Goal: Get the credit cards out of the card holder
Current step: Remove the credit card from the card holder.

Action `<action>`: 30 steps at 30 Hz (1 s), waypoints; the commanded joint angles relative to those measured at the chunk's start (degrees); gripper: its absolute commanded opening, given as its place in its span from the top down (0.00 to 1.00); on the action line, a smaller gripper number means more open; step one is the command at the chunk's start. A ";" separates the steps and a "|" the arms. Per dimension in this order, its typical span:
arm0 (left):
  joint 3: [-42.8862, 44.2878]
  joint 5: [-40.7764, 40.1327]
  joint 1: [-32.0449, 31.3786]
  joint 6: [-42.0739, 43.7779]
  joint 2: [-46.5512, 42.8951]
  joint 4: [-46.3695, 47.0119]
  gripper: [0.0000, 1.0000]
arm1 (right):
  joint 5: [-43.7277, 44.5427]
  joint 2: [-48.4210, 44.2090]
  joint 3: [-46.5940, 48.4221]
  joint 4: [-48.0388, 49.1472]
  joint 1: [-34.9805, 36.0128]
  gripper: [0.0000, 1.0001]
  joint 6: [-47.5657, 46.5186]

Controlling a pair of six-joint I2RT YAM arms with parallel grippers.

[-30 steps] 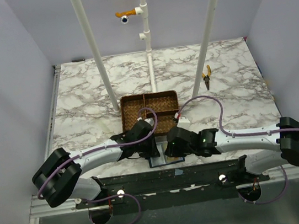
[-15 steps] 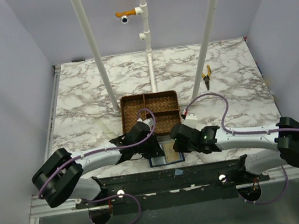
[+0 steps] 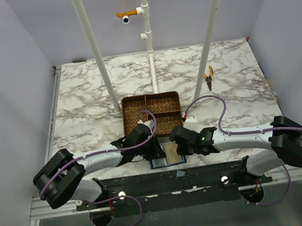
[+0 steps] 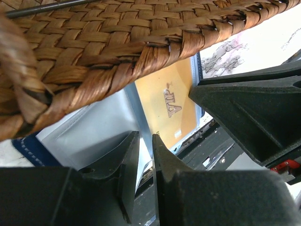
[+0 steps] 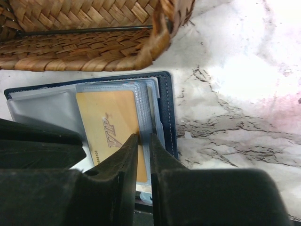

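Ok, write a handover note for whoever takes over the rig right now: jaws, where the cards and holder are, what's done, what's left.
Left gripper: jaws almost together over the holder's clear sleeves; cannot tell if they pinch anything.
Right gripper: jaws almost together at the gold card's right edge; grip uncertain.
Card holder: open on the table, beside the wicker tray.
Done: holder opened; no card seen outside it.
Left: pull out the gold card, then any others.
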 commanded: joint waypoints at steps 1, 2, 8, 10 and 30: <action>-0.76 1.37 0.29 -0.34 1.28 2.41 0.80 | -1.47 2.33 1.60 0.29 -0.04 0.85 -0.90; -0.83 1.45 0.29 -0.48 1.50 2.64 0.80 | -1.71 2.74 1.73 0.29 -0.08 0.87 -0.98; -1.10 1.95 0.29 -0.91 2.56 3.87 0.80 | -2.35 4.50 2.11 0.02 -0.07 0.90 -1.52; -1.17 2.03 0.37 -1.03 2.71 4.09 0.80 | -2.71 5.21 2.17 0.03 -0.09 0.92 -1.68; -4.89 3.97 1.78 -4.36 0.29 8.27 0.74 | -4.85 6.66 1.40 0.04 0.47 0.99 -1.51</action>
